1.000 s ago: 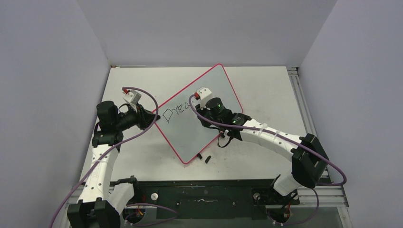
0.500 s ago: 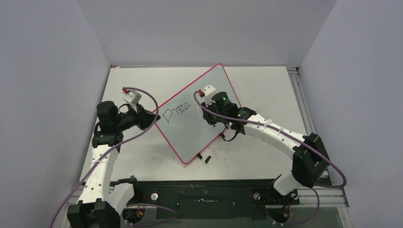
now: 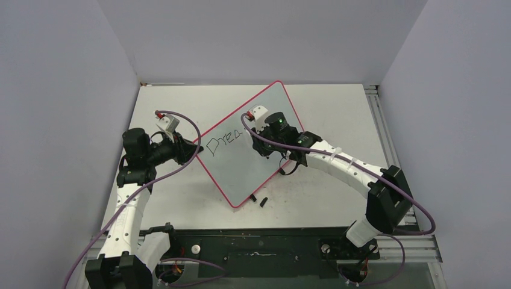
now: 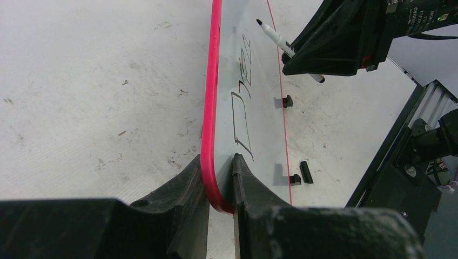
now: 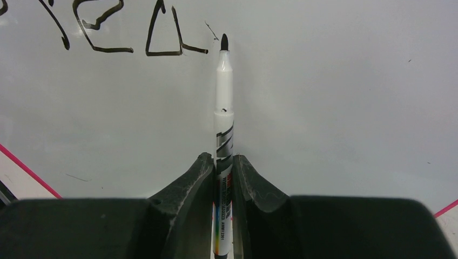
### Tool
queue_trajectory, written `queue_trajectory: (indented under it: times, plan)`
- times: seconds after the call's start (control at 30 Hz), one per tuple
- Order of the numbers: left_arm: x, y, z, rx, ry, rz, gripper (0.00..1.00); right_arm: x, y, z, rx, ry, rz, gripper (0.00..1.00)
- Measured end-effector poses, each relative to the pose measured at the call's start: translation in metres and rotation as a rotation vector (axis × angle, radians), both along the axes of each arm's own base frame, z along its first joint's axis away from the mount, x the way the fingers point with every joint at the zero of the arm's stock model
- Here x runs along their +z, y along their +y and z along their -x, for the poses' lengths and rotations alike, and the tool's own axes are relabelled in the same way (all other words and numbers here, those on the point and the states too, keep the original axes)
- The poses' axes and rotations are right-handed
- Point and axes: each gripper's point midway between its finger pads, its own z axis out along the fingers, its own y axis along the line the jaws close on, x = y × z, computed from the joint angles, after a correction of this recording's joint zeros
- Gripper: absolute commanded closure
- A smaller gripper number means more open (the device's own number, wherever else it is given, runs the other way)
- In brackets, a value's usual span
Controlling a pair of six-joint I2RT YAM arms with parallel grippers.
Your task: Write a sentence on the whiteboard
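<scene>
Plain grey walls [image 3: 253, 36] close in a scuffed white table [image 3: 175, 198]. The whiteboard [image 3: 241, 174] sits askew across the middle of it. The left gripper [image 4: 217, 162] is clamped on the pink rim at the board's left corner and steadies it. The right gripper [image 5: 222, 162] is clenched around a marker [image 5: 224, 97]. Over the last second that hand has drawn off the lettering toward the right. Seen from above, the start of the sentence [image 3: 222, 143] now reads whole as "Drea". The marker tip rests just past the "a", beside a small stray tick. Whether it touches the board I cannot tell. I judge the fourth letter finished and the pen placed for the "m", so the first word is not yet complete and most of the writing is still to do.
</scene>
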Motion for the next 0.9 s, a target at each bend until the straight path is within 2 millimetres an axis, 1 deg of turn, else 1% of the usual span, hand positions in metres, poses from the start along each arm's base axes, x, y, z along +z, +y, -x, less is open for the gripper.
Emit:
queue_trajectory:
  times: [0.23,0.37,0.6,0.9]
  plan:
    - [0.000,0.000,0.000,0.000,0.000,0.000,1.00,-0.005,0.005,-0.003,0.009,0.015,0.015,0.95]
    - [0.000,0.000,0.000,0.000,0.000,0.000,1.00,-0.004,0.010,-0.005,0.015,0.016,0.019,0.95]
    - [0.000,0.000,0.000,0.000,0.000,0.000,1.00,0.000,0.013,-0.008,0.017,0.013,0.021,0.95]
    - [0.000,0.000,0.000,0.000,0.001,0.000,1.00,-0.003,0.015,-0.003,0.027,0.025,0.033,0.95]
